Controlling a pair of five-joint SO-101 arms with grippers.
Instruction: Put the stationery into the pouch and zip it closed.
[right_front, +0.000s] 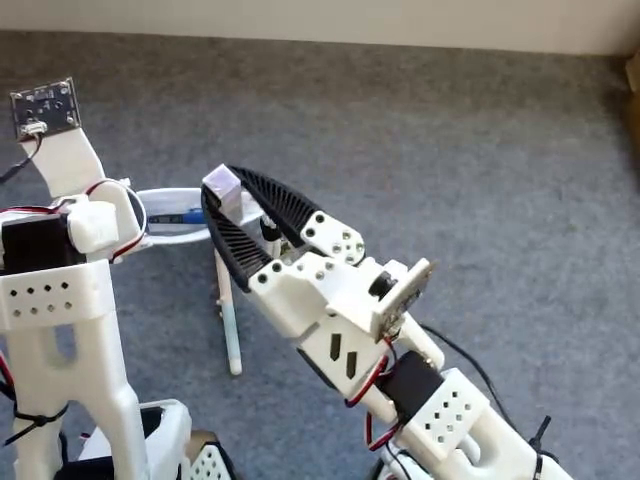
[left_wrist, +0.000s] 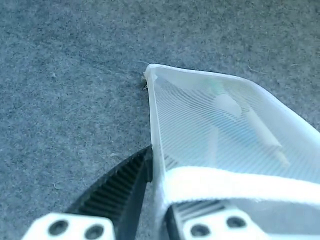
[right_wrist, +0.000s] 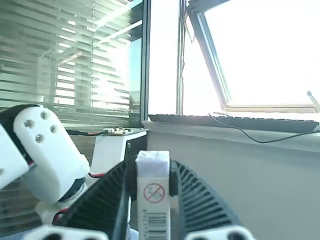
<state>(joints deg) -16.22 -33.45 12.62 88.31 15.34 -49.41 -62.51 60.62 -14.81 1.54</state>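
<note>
Small box (right_wrist: 152, 200), likely light, rigid, pinched by flat sides in right end effector (right_front: 220, 183). Limp, thin pouch (left_wrist: 220, 135) clamped at edge by left end effector (left_wrist: 157, 192).

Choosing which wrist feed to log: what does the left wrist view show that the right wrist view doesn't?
Left wrist view, not right: the translucent pouch, its edge pinched in the left gripper, pale stick-shaped items inside, grey carpet below. Right wrist view, not left: the right gripper holding a small white box, a window and blinds behind, the left arm. Both: a black ribbed gripper shut on its load.
</note>
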